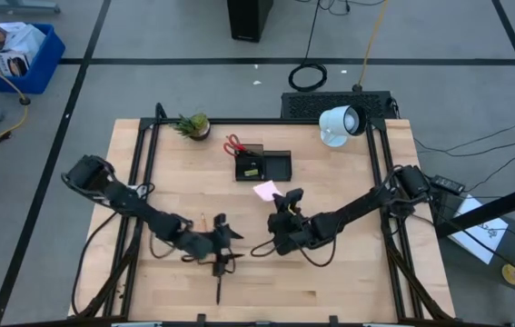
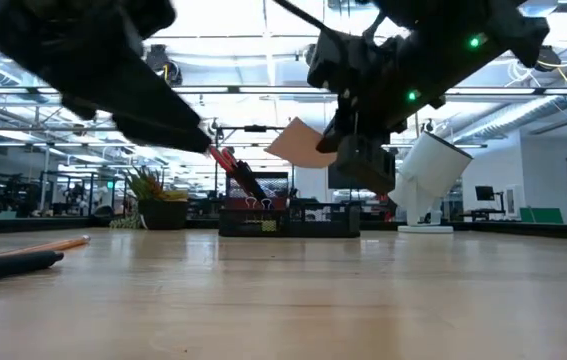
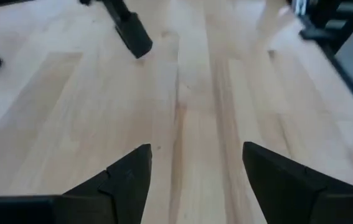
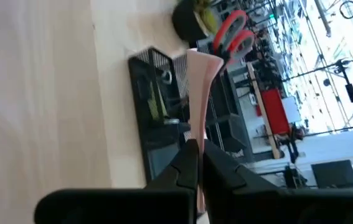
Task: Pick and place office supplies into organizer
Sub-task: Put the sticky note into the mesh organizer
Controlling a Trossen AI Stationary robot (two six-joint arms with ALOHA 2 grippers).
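Note:
My right gripper (image 1: 282,202) is shut on the pink sticky-note pad (image 1: 265,191), which is off the table just near of the black organizer (image 1: 262,164). The red-handled scissors (image 1: 233,143) stick up out of the organizer's cup section. My left gripper (image 3: 195,168) is open over bare wood at the table's near middle, with nothing between its fingers. A black pen (image 1: 219,287) lies on the table close to it, toward the near edge. The low view shows the pen (image 2: 13,263) beside an orange pencil (image 2: 60,243), both flat on the wood. My right gripper pinches the pad's near edge (image 4: 196,146) between its two fingers. The fingers come almost level from the table's near right side. The pad (image 2: 303,143) juts out ahead of them toward the organizer, lifted clear of the table.
A small potted plant (image 1: 193,125) stands at the far left and a white round lamp (image 1: 340,123) at the far right. A dark rod-like thing (image 3: 128,28) shows ahead of my left gripper. Bare wood lies between my right gripper and the near edge.

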